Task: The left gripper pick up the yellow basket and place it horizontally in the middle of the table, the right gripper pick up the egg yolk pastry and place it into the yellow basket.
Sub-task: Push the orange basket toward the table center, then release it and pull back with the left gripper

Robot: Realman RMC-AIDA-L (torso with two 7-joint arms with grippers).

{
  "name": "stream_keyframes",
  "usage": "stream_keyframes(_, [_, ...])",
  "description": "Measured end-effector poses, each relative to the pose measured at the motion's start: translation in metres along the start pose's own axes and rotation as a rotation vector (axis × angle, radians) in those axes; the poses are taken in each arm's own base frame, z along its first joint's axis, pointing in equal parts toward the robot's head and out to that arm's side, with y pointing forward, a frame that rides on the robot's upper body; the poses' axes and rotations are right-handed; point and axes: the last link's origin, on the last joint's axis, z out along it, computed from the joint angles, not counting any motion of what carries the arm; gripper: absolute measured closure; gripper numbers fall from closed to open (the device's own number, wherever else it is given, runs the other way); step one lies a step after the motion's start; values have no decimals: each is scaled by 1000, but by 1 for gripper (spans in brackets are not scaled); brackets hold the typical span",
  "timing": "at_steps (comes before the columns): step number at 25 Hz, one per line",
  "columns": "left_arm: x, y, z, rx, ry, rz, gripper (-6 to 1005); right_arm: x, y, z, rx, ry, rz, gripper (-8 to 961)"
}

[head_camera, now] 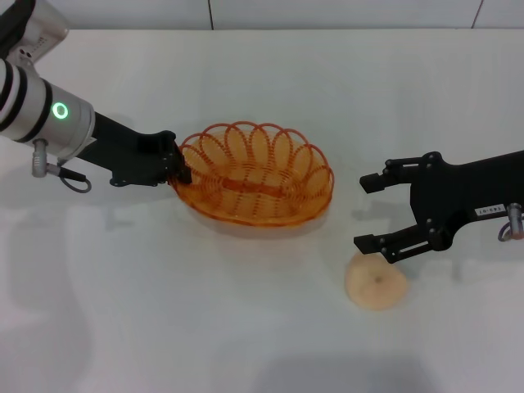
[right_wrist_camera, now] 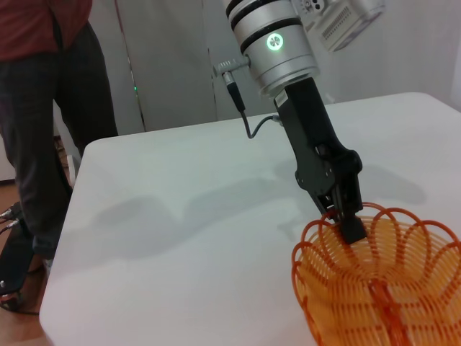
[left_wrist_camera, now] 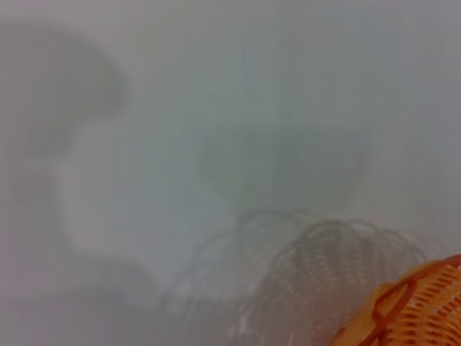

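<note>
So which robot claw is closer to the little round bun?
The right one. The right gripper hangs open just above the bun, its lower finger almost over it. The left gripper is far across the table, shut on the rim of the basket.

The yellow basket (head_camera: 254, 176) looks like glossy, translucent orange-yellow plastic wire bent in loops. The egg yolk pastry (head_camera: 376, 281) has a smooth, matt, pale crust. The tabletop (head_camera: 164, 311) is plain white with a soft sheen. Both hands, left (head_camera: 178, 168) and right (head_camera: 370, 213), are matt black; the left arm's cylinder segment (head_camera: 37, 102) is satin silver-white metal.
</note>
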Motion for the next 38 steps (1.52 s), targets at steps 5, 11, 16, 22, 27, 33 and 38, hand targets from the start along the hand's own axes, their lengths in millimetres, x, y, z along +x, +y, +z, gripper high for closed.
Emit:
stream_keyframes(5, [-1,2,3,-5,-3,0,841,0,0,0,-1,0,-2,84])
stream_keyframes(11, [-4,1,7,-9,-12,-5,835,0,0,0,-2,1,-8,85])
stream_keyframes(16, [-4,1,8,-11,-14,-2,829,0,0,0,-3,1,-9,84])
stream_keyframes(22, [-4,2,9,-13,-14,0,823,0,1,0,-3,1,-9,84])
stream_keyframes(27, [-5,4,9,-26,-18,8,817,1,1,0,-2,1,-9,84])
stream_keyframes(33, [-6,5,9,-65,-11,-4,810,1,0,-1,2,-1,-8,84])
stream_keyframes(38, [-5,4,6,-73,-3,-3,774,1,0,-5,5,-10,1,84])
